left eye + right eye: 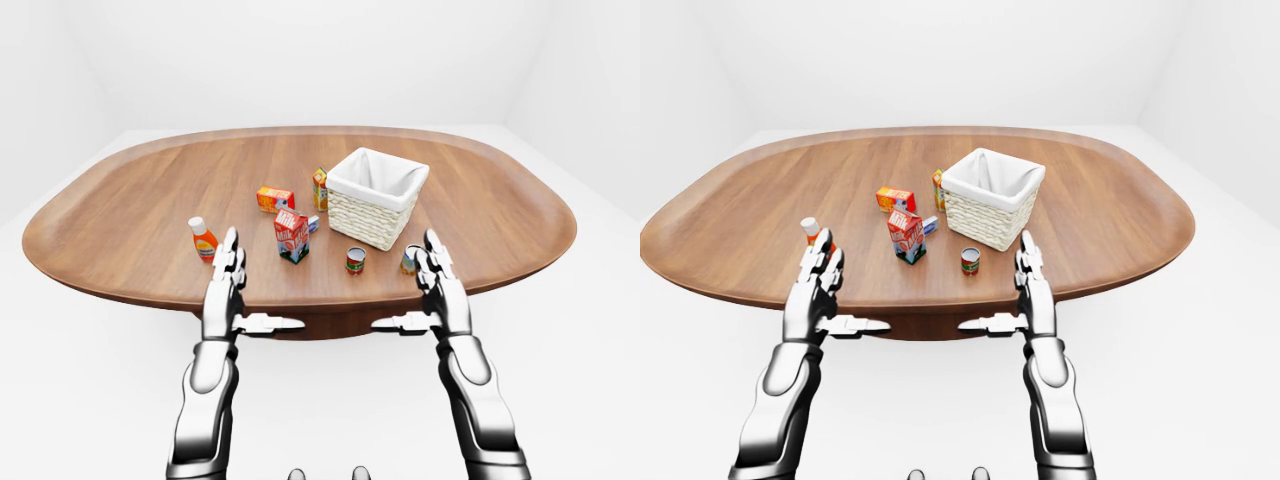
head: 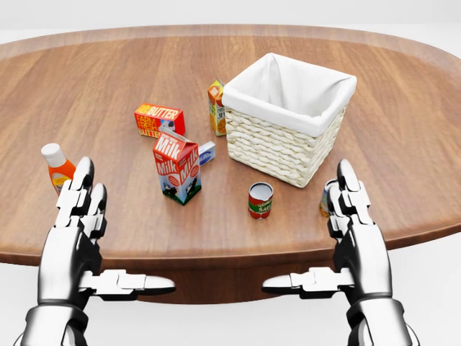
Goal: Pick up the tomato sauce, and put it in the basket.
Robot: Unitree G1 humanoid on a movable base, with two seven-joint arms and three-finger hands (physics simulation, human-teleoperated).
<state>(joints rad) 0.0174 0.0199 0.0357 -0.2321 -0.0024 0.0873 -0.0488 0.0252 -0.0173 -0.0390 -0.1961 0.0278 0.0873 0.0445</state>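
Left hand (image 2: 75,231) hangs spread and empty beside the ketchup bottle. Reaching is in hand; next, close round the tomato sauce.

In the head view the tomato sauce (image 2: 260,200) stands alone on bare table (image 2: 403,144), with open wood on every side. The milk carton (image 2: 176,166) rises well to its left, the basket (image 2: 287,117) just above it (its open top is unobstructed). Another can (image 2: 325,198), partly hidden behind the right hand (image 2: 358,238), stands to its right.
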